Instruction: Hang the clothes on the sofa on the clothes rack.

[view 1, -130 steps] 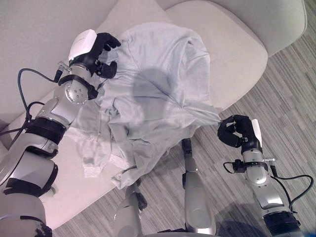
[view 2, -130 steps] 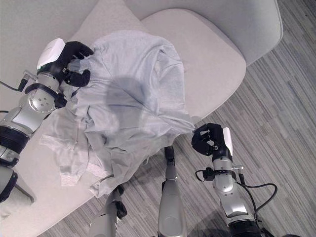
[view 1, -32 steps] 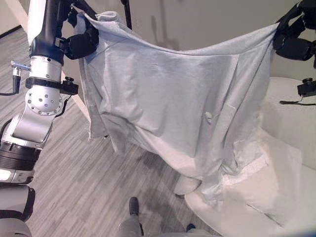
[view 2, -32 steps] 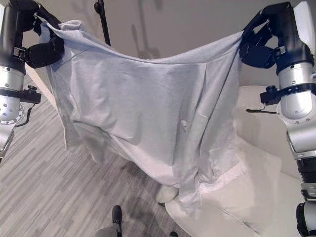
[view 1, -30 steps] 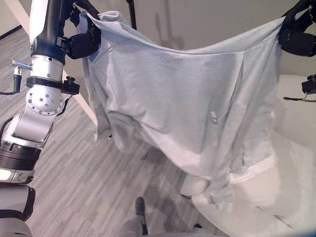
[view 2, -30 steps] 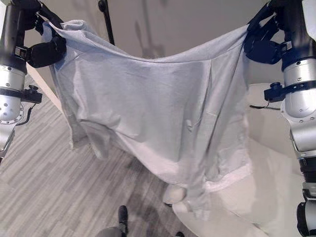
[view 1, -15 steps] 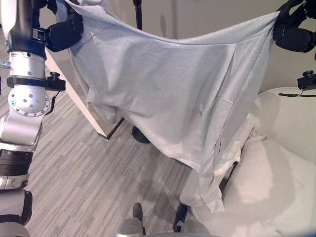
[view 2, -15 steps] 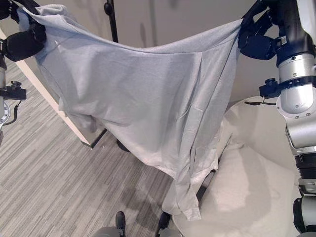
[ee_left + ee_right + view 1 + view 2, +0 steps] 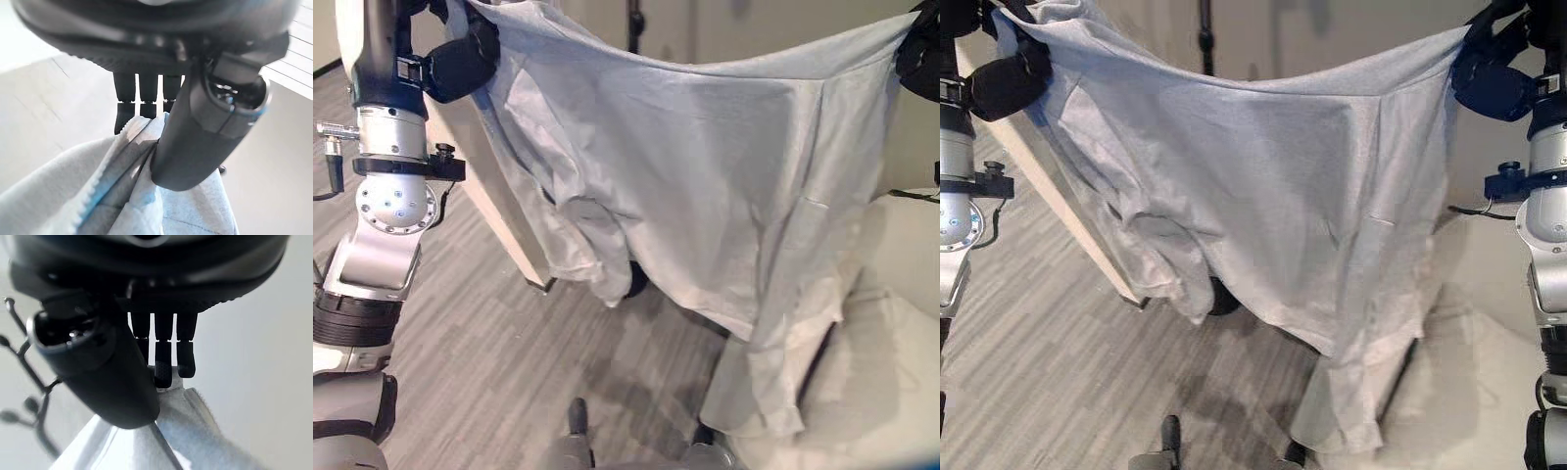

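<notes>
Both left hand (image 9: 460, 64), right hand (image 9: 1494, 78) pinch garment (image 9: 1263, 196); rack pole (image 9: 1205, 34) mostly hidden.

Pale grey garment (image 9: 1263, 186), grey wood-striped floor (image 9: 489, 333), white sofa (image 9: 1469, 392)

The place looks like a living room or lounge, possibly a staged one. A pale upholstered sofa (image 9: 901, 323) sits at about 4 o'clock, on grey wood-look plank flooring (image 9: 460, 343) that spreads from 6 to 9 o'clock. Plain light walls (image 9: 1332, 24) run across 12 o'clock, where the dark pole of a clothes rack (image 9: 1205, 34) rises.
</notes>
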